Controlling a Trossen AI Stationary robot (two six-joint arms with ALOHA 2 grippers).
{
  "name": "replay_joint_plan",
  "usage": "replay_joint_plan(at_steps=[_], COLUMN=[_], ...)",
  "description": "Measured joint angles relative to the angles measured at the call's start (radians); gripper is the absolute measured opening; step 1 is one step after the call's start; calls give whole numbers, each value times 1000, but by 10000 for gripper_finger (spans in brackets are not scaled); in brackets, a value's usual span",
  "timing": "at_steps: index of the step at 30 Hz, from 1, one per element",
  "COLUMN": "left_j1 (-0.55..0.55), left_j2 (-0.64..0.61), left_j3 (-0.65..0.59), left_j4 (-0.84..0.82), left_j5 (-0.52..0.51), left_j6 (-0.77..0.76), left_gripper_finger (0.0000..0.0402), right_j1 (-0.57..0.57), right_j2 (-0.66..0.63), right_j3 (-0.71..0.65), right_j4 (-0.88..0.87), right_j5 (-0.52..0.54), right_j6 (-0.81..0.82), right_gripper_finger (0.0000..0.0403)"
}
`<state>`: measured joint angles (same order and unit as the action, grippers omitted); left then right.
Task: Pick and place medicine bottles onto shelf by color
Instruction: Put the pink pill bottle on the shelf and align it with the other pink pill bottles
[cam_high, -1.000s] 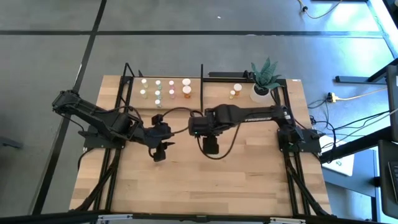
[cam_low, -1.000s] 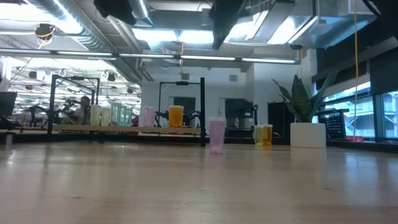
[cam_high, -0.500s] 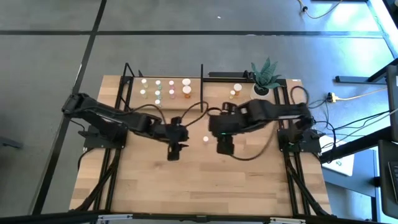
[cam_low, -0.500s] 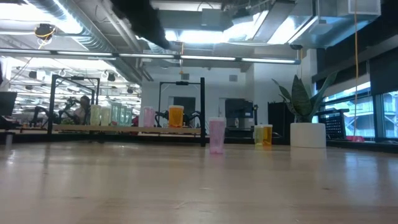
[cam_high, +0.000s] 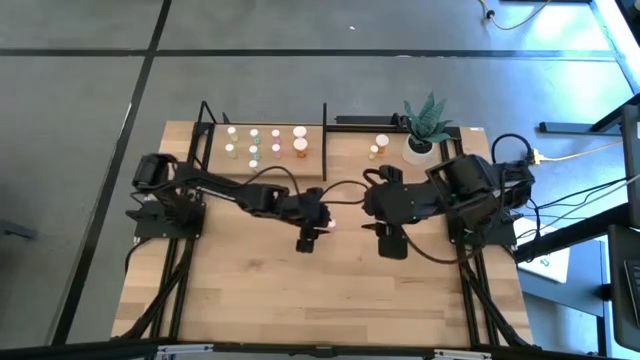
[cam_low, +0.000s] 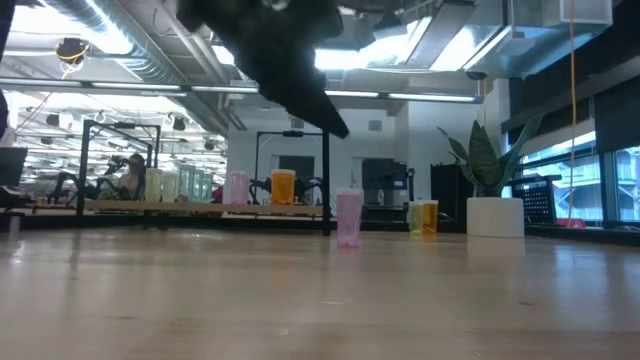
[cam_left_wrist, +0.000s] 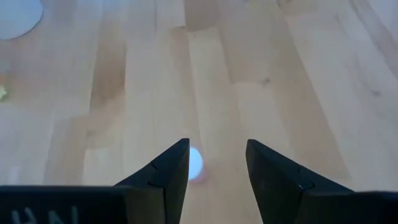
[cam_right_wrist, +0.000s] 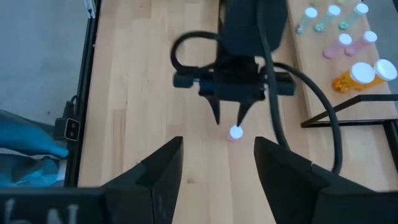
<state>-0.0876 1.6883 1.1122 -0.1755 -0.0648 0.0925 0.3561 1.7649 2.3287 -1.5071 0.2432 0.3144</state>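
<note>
A small pink bottle with a white cap (cam_high: 330, 223) stands upright on its base on the bare tabletop, also seen in the low view (cam_low: 348, 218). My left gripper (cam_left_wrist: 217, 146) is open and slants down just left of this bottle (cam_left_wrist: 194, 163), which shows between the fingers without touching them. My right gripper (cam_right_wrist: 217, 143) hangs open and high to the bottle's right, empty. The shelf (cam_high: 262, 160) at the far left carries several green, pink, yellow and orange bottles (cam_high: 265, 142).
An orange and a yellow bottle stand beside a white plant pot (cam_high: 418, 150) at the far right. The shelf's black upright bar (cam_high: 324, 130) rises beside the far middle. The wood toward the near edge (cam_high: 320, 300) is bare.
My left gripper has gone toward the table's right edge and down, arriving just left of the pink bottle. My right gripper has pulled back toward the right edge and risen, uncovering the bottle. The bottle has stayed where it was.
</note>
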Motion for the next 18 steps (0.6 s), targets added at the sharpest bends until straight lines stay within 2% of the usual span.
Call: replay_joint_plan(at_steps=[5,9,11,15,18], left_j1=[26,55,63,64,75], left_j2=[52,86,104,108,108], left_j3=[0,0,0,0,0], left_j4=[45,68,79,82,82], left_j5=[8,99,94,22,63], left_j6=[23,21,14,23,15], left_gripper_finger=[151,151,151,151,151], right_j1=[10,10,10,9,9], right_j2=[0,0,0,0,0], right_j3=[0,0,0,-1,-1], right_j4=[-1,-3,-4,-5,-7], right_j5=[0,4,15,22,26], right_j6=[1,17,17,22,22], right_gripper_finger=[198,198,198,198,198])
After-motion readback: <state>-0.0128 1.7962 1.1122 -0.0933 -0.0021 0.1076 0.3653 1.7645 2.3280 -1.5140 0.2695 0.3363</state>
